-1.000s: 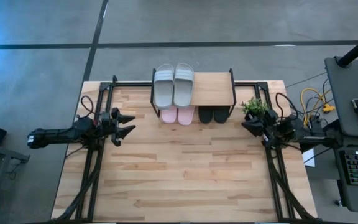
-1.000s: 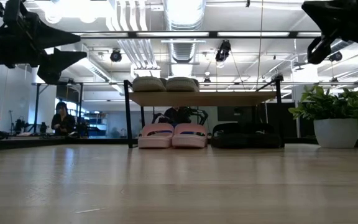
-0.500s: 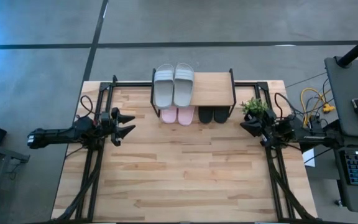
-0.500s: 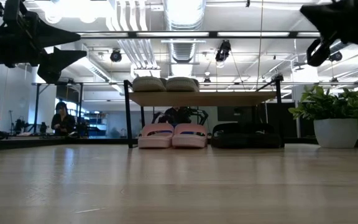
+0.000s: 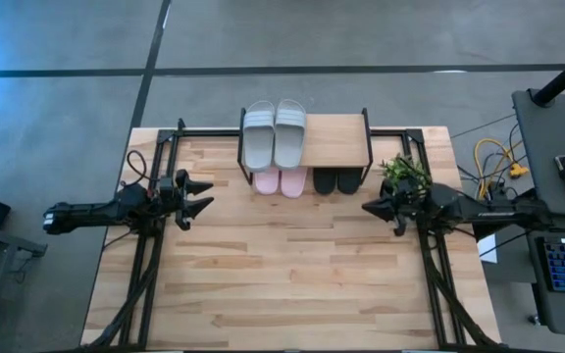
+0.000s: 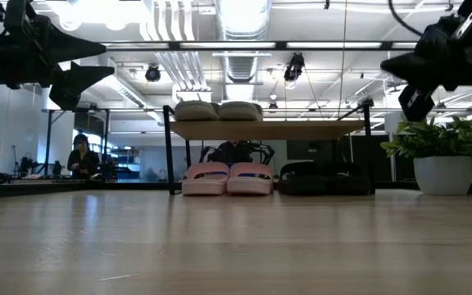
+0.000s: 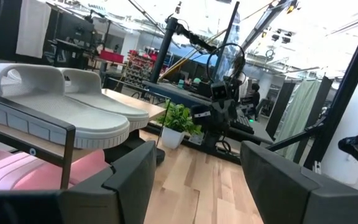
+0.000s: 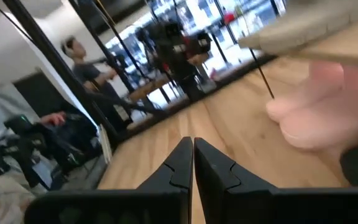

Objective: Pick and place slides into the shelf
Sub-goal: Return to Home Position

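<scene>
Six slides sit housed, so what remains, as I judge it, is only a tidy retreat of both arms. At the left, the left end effector (image 5: 210, 193) hovers above the table (image 5: 292, 275) with its fingers spread wide and nothing between them. The shelf (image 5: 336, 140) lies ahead of its tips and off to one side, well apart. The grey-green pair (image 5: 275, 134) lies side by side on the plank, at the end nearer this end effector. The pink pair (image 5: 281, 180) rests on the table beneath them, and the black pair (image 5: 336, 181) sits just beside the pink, nearer the other arm. Farther right, the right end effector (image 5: 366, 207) has its fingers pressed together, holding nothing, with the potted plant (image 5: 403, 172) close beside its wrist. To finish well, each arm should probably draw back along its own line, away from the shelf and high over the table. The right one needs care not to sweep the leaves or snag a shelf leg.
</scene>
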Controlling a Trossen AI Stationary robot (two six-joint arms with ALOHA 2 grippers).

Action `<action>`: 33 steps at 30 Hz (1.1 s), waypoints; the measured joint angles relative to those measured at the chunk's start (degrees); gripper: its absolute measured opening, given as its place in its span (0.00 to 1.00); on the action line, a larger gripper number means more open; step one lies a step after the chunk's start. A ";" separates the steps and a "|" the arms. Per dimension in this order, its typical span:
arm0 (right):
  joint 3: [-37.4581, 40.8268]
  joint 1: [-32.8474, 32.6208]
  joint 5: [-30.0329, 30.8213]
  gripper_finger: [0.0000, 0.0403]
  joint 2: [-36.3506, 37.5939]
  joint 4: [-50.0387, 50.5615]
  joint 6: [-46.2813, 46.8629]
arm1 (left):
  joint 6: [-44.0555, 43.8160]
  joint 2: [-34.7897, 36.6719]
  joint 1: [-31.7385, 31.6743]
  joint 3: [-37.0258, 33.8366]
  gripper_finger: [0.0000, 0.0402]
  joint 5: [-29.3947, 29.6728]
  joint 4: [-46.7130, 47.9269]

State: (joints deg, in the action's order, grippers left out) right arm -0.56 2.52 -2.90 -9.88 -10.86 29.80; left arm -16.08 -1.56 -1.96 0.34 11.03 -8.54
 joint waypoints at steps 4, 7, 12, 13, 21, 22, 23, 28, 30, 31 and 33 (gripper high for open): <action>0.01 0.00 0.00 0.02 1.69 -8.71 0.00 | 0.00 0.00 0.00 0.00 0.55 0.00 0.00; -0.06 0.00 0.00 0.02 3.12 -12.44 0.00 | 0.00 0.00 -0.02 -0.02 0.55 -0.02 0.02; -0.04 0.09 -0.01 0.02 4.25 -10.99 0.00 | 0.00 0.00 0.00 -0.04 0.55 -0.02 0.02; -0.04 0.27 -0.03 0.02 4.28 -9.32 0.01 | -0.01 0.00 0.00 -0.04 0.55 -0.01 0.01; 0.03 0.61 0.00 0.02 4.23 4.26 0.02 | -0.01 0.00 -0.01 -0.07 0.55 -0.01 0.01; 0.03 0.61 0.00 0.02 4.26 2.35 0.01 | -0.01 0.00 -0.02 -0.07 0.55 -0.01 0.00; 0.03 0.61 0.00 0.02 4.28 0.16 0.01 | -0.01 0.00 0.00 -0.07 0.55 0.00 0.00; -1.45 1.18 0.00 0.02 4.08 2.70 0.00 | 0.00 0.00 0.07 -0.07 0.55 -0.02 0.00; -1.61 2.00 0.00 0.02 4.18 5.29 0.00 | -0.02 0.00 0.09 -0.07 0.55 -0.02 0.00; -1.57 2.65 0.00 0.02 4.23 5.31 0.01 | 0.00 0.00 0.09 -0.07 0.55 -0.02 0.00; -1.59 4.18 0.00 0.02 4.56 4.37 0.00 | -0.01 0.00 0.09 -0.07 0.55 -0.02 0.01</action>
State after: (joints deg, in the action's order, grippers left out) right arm -2.15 6.71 -2.90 -5.32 -6.49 29.80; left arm -16.09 -1.56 -1.87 0.27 11.00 -8.53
